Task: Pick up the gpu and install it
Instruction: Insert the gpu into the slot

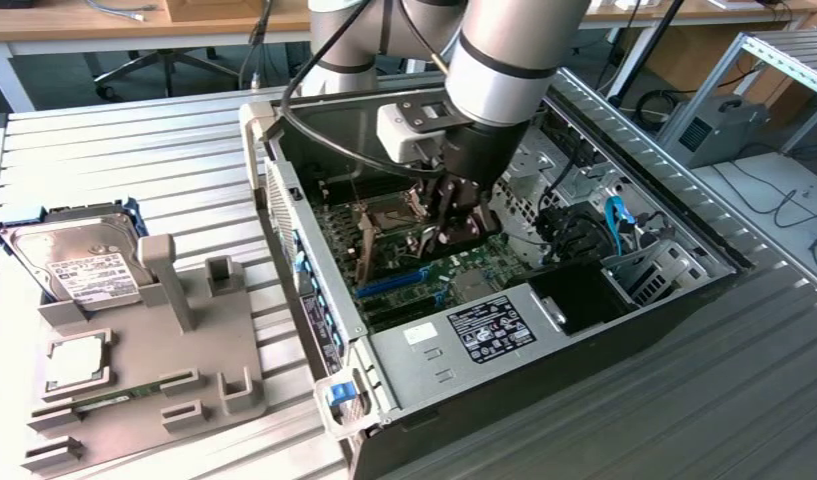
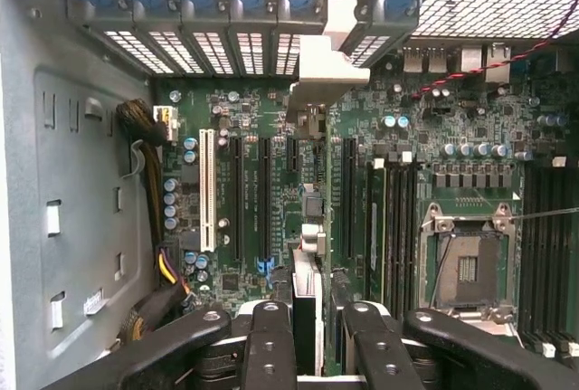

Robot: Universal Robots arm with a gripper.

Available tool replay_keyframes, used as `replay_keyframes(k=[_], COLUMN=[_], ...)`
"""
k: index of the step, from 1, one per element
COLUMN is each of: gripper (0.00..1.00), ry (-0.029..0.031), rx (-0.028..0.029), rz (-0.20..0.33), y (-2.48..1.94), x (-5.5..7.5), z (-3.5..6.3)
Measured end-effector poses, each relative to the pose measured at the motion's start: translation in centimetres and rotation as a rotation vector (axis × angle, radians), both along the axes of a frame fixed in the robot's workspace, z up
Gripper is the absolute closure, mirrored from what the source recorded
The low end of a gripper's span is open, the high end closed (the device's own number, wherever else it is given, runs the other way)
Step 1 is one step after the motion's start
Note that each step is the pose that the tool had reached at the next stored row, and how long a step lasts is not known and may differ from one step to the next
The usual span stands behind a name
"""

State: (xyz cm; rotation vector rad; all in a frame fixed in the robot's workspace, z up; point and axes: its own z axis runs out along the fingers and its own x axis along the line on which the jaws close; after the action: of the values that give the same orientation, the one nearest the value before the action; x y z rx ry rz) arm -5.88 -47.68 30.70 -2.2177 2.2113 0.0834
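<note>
Resting on surface: open computer case (image 1: pixel 381 405), toward the right edge in the exterior view.
Motherboard (image 2: pixel 271 118): lies inside, slots running lengthwise.
Card (image 2: pixel 308 304): held edge-on, directly under the pincer, long axis parallel to the slots, bracket (image 2: pixel 327 69) pointing toward the rear wall.
Pincer (image 2: pixel 312 336): clenched on the card.

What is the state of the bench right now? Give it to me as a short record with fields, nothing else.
gripper: the gripper is inside the open computer case, closed on the gpu
gpu: held on edge above the motherboard, bracket end toward the case's slot wall; not seated
hard drive: on the gray holder, at the exterior view's left
memory stick: lying on the same holder, untouched
</note>
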Motion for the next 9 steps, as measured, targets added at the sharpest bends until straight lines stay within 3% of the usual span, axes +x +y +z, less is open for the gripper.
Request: replay_keyframes(k=[9], gripper=[0.74], ry=[0.0001], rx=[-0.0002], rz=[0.000], y=[0.22], x=[-0.86], z=[-0.34])
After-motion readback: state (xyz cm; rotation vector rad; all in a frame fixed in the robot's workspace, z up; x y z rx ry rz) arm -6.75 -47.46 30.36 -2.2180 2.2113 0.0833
